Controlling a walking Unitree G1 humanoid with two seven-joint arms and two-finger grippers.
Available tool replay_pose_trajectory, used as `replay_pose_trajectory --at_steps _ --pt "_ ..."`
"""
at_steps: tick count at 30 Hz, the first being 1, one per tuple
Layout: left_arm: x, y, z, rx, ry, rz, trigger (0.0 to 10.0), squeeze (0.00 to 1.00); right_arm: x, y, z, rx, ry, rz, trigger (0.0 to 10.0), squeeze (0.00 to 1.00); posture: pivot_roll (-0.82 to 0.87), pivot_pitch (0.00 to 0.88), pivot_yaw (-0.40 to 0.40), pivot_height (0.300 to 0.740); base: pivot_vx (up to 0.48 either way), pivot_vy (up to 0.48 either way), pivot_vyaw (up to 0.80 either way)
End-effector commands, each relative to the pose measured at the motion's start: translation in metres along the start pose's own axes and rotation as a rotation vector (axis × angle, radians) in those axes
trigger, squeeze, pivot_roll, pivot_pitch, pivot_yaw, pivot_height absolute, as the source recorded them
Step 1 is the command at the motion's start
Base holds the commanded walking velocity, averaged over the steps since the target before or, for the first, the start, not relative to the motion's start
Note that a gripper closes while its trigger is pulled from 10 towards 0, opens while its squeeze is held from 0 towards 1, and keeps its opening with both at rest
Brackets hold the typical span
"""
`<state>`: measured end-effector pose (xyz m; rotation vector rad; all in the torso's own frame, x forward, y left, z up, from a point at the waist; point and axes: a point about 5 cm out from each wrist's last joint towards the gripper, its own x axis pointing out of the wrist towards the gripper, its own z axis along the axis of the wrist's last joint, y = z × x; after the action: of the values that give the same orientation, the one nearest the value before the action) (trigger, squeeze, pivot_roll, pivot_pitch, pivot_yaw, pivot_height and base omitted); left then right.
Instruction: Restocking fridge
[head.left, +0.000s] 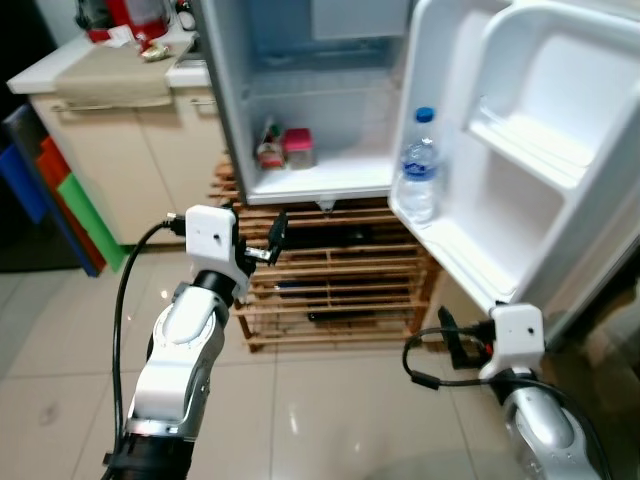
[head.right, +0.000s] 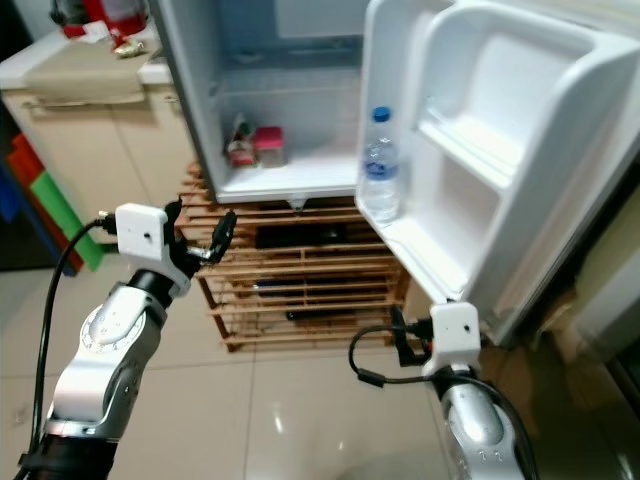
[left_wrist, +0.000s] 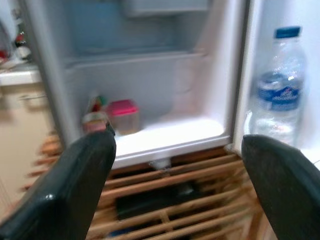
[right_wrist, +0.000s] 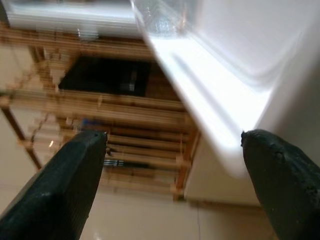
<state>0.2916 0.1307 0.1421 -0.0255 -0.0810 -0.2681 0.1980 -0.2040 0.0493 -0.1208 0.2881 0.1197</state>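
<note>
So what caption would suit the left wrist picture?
Open left gripper faces the open fridge, water bottle in its door.

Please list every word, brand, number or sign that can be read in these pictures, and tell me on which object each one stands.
No text can be read.
Water bottle in the fridge door: its blue label carries white print, too blurred to read.
Pink-lidded container and the small jar beside it on the fridge floor: no legible marking.
Dark item in the wooden rack under the fridge: pale marks, too blurred to read.
</note>
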Motion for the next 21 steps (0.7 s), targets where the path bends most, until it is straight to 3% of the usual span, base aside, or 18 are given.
replay_pose_trajectory --at_steps 1,4,5,7,8,10,12,13,14,16,21 --pt "-0.002 0.005 -0.011 0.002 0.059 0.002 10.0 0.0 -0.009 -0.006 -0.012 0.008 0.069 0.039 10.0 0.0 -0.1 0.0 0.059 0.74 0.0 0.0 0.0" --pt "-0.001 0.011 -0.02 -0.016 0.116 0.025 10.0 0.0 -0.014 -0.01 -0.025 0.018 0.146 0.082 10.0 0.0 -0.11 0.0 0.066 0.74 0.0 0.0 0.0" --pt "-0.001 0.017 -0.037 0.003 0.223 0.046 10.0 0.0 -0.019 -0.022 -0.048 -0.001 0.285 0.087 10.0 0.0 -0.11 0.0 0.071 0.74 0.0 0.0 0.0" --pt "-0.001 0.017 -0.037 0.003 0.223 0.046 10.0 0.0 -0.019 -0.022 -0.048 -0.001 0.285 0.087 10.0 0.0 -0.11 0.0 0.071 0.74 0.0 0.0 0.0" --pt "-0.001 0.022 -0.048 0.02 0.295 0.06 10.0 0.0 -0.022 -0.03 -0.063 -0.014 0.376 0.081 10.0 0.0 -0.12 0.0 0.074 0.74 0.0 0.0 0.0" --pt "-0.003 0.027 -0.07 0.028 0.445 0.067 10.0 0.0 -0.035 -0.049 -0.09 -0.056 0.533 0.01 10.0 0.0 -0.12 0.0 0.083 0.74 0.0 0.0 0.0" --pt "-0.004 0.029 -0.074 0.02 0.477 0.069 10.0 0.0 -0.039 -0.054 -0.096 -0.068 0.564 -0.019 10.0 0.0 -0.12 0.0 0.083 0.74 0.0 0.0 0.0" --pt "-0.005 0.031 -0.087 0.004 0.548 0.06 10.0 0.0 -0.042 -0.081 -0.099 -0.12 0.612 -0.217 10.0 0.0 -0.12 0.0 0.083 0.74 0.0 0.0 0.0" --pt "-0.008 0.033 -0.099 0.008 0.619 0.039 10.0 0.0 -0.044 -0.106 -0.096 -0.167 0.628 -0.392 10.0 0.0 -0.13 0.0 0.087 0.74 0.0 0.0 0.0" --pt "-0.023 0.038 -0.123 0.038 0.759 0.011 10.0 0.0 -0.041 -0.136 -0.078 -0.232 0.599 -0.596 10.0 0.0 -0.13 0.0 0.088 0.74 0.0 0.0 0.0" --pt "-0.043 0.036 -0.147 0.065 0.886 -0.021 10.0 0.0 -0.025 -0.141 -0.046 -0.198 0.445 -0.637 10.0 0.0 -0.14 0.0 0.086 0.74 0.0 0.0 0.0"
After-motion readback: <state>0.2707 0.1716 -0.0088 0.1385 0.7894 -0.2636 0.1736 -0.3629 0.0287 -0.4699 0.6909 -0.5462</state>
